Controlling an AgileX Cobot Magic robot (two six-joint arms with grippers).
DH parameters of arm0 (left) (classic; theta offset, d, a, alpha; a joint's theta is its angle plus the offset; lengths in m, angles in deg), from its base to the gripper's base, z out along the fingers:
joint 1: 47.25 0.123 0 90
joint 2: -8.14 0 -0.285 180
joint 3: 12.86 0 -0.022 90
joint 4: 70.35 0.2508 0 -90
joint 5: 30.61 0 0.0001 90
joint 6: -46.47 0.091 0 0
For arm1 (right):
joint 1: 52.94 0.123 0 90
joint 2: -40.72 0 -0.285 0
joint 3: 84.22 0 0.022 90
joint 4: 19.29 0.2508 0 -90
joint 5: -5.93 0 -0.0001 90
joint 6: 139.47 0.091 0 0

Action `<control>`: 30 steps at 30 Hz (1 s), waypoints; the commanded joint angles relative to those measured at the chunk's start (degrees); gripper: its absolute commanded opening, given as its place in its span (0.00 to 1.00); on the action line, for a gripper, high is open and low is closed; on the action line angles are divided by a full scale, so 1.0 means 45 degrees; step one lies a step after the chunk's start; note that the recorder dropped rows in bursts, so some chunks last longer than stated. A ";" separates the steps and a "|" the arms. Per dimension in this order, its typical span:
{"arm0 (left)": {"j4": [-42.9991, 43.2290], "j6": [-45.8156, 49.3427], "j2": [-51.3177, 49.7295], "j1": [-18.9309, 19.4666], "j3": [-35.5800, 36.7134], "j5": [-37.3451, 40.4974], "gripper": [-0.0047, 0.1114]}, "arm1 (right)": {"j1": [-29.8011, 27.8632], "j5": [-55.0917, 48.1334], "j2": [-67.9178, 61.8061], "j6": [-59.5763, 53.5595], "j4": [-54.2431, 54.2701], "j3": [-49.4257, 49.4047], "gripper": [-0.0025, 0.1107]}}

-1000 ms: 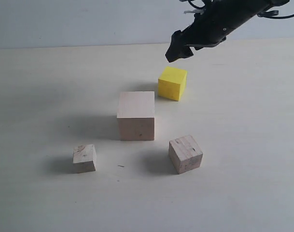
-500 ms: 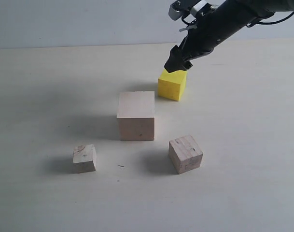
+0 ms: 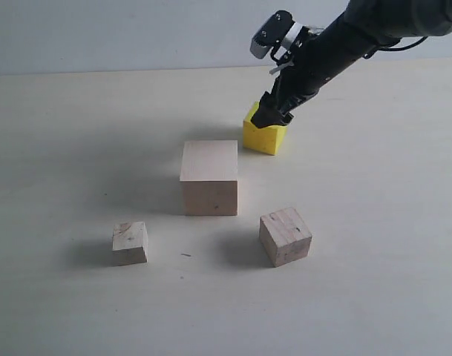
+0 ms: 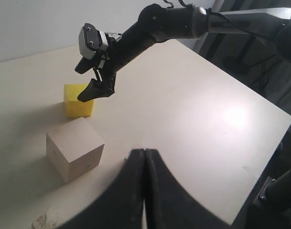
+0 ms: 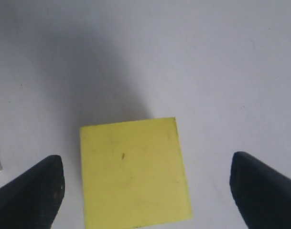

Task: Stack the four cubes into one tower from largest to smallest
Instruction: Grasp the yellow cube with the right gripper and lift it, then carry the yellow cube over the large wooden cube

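The large pale wood cube [image 3: 209,178] stands mid-table, with the yellow cube [image 3: 265,136] behind it to the right. A grainy wood cube [image 3: 285,236] sits front right and the smallest wood cube [image 3: 129,242] front left. My right gripper [image 3: 272,113] is open and low over the yellow cube [image 5: 133,171], its fingers [image 5: 33,191] wide on either side without touching it. My left gripper [image 4: 144,152] is shut and empty, well back from the pale cube [image 4: 74,149]; it also sees the yellow cube [image 4: 78,101].
The pale table [image 3: 374,222] ends at a wall behind. In the left wrist view the table's far edge [image 4: 260,95] shows, with dark equipment beyond it.
My right gripper has come down from above and behind the yellow cube to straddle its top. The cubes have not moved, and the left gripper has come down a little.
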 commanded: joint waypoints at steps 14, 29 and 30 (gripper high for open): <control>0.0337 -0.0384 -0.0007 -0.0026 0.0035 0.0085 0.04 | 0.0034 0.0632 -0.1025 -0.1183 0.0899 0.0112 0.63; 0.0400 -0.0384 -0.0007 -0.0001 0.0035 0.0146 0.04 | 0.0034 -0.3507 0.3113 0.0472 0.0565 0.0112 0.02; 0.0400 -0.0384 -0.0007 -0.0001 0.0035 0.0178 0.04 | 0.0056 -0.3885 0.3189 0.0149 0.0845 0.0112 0.02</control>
